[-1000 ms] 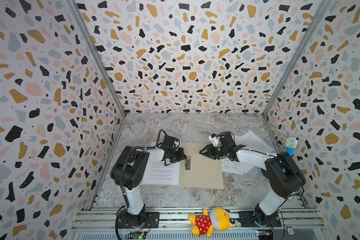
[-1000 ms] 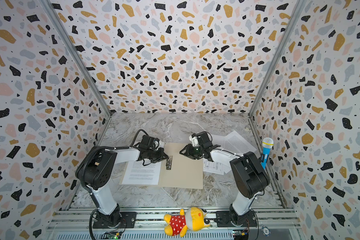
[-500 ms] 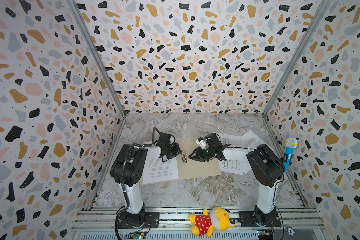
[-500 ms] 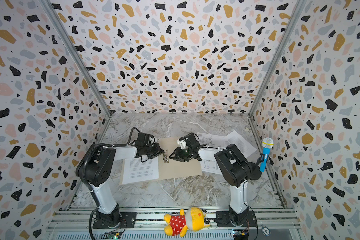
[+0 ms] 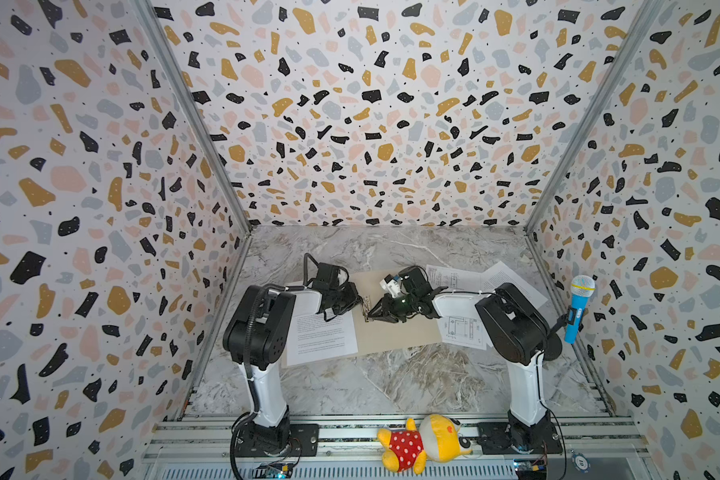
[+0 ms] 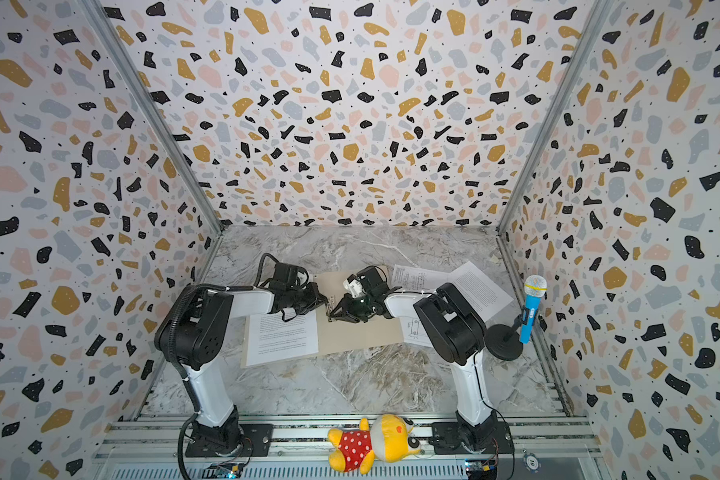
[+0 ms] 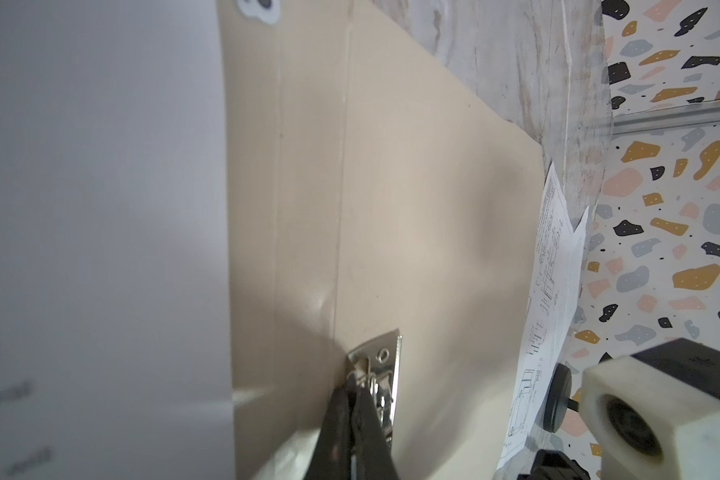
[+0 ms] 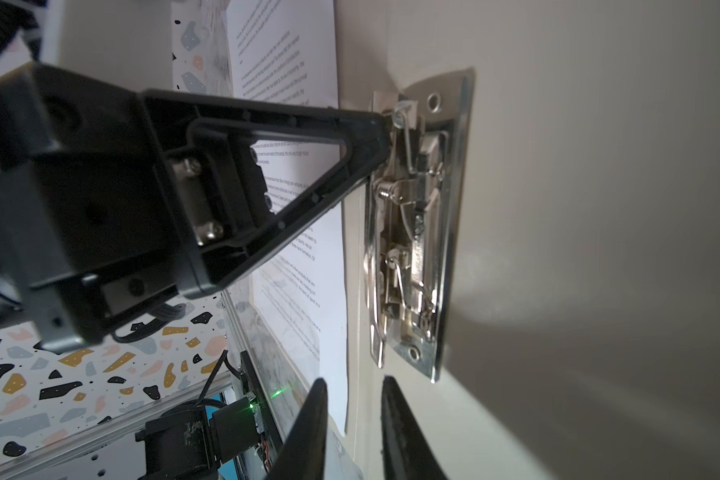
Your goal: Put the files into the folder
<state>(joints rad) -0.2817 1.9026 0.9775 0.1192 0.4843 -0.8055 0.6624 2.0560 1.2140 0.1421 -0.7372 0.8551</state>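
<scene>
Folder (image 5: pixel 395 334) lies open and flat mid-table (image 5: pixel 391 386), inside up, w/ clip (image 5: pixel 366 309) on its spine. L gripper (image 7: pixel 355 392) is fully closed, tips touching one end of clip. Can't tell if it pinches any wire there. R gripper (image 8: pixel 354 380) sits just off clip's other end, jaws a narrow gap apart, nothing btwn them. In both top views the two grippers meet over the spine.

Files:
- Text sheet (image 5: pixel 323 338) lies on folder's left flap, toward table's left edge, far part under L arm.
- Drawing sheet (image 5: pixel 462 332) lies at folder's right side, partly under R arm.
- 2nd text sheet (image 5: pixel 512 282) lies toward table's rear right corner, overlapping drawing sheet.

Plush (image 5: pixel 422 442) lies on front rail. Blue mic (image 5: pixel 576 311) stands at table's right edge.
</scene>
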